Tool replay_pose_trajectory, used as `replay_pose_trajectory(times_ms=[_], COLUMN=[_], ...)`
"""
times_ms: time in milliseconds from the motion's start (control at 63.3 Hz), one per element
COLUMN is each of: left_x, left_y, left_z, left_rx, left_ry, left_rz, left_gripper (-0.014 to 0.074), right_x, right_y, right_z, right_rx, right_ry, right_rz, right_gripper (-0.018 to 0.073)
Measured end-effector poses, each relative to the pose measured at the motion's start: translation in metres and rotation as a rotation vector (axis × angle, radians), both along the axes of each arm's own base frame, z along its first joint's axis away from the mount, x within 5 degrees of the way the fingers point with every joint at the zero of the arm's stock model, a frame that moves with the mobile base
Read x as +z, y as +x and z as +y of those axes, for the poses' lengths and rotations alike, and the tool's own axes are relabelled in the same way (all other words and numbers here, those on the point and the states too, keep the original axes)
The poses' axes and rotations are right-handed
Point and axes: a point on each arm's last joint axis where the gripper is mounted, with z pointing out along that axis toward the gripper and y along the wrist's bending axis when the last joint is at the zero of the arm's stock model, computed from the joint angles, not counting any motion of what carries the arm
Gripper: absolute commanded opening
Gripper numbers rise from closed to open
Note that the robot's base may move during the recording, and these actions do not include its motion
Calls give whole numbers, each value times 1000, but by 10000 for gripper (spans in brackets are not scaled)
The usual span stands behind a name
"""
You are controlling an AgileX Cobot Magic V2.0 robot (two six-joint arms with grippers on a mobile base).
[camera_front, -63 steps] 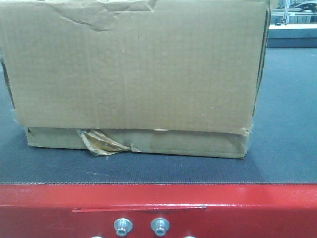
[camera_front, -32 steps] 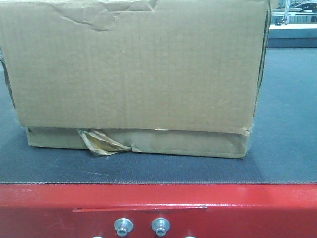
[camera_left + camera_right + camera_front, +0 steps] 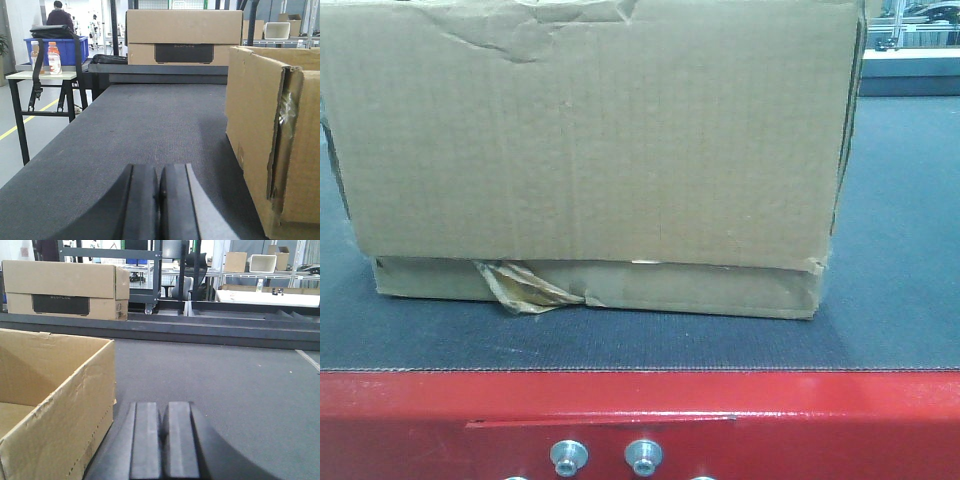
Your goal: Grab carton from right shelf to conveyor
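Between the two grippers sits the carton, plain brown, top edge creased, wrinkled tape peeling off the lower seam, flat on the conveyor. Bare belt all round it. Left gripper and right gripper hover low, pinched closed on nothing.
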Motion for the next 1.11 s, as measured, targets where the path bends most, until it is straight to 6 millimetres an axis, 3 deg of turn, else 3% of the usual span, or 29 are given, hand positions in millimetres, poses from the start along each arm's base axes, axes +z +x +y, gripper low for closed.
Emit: replay_pose_trajectory(times_ms=[332, 458, 616, 884, 1106], left_x=[0, 0, 0, 0, 0], left_y=[0, 0, 0, 0, 0], left_z=[0, 0, 0, 0, 0], left_rx=[0, 0, 0, 0, 0], left_ry=[0, 0, 0, 0, 0], left_rz=[0, 0, 0, 0, 0], left_gripper=[1, 1, 1, 1, 1], right_x=[2, -7, -44, -131, -141], right_y=[-8, -16, -25, -28, -29], right_z=[-1, -2, -5, -11, -11], right_rx=[-1, -2, -35, -137, -143], right_ry=[-8, -33, 6, 123, 102], right_rz=[-33, -48, -15, 15, 2], right_gripper=[-69, -69, -69, -69, -69])
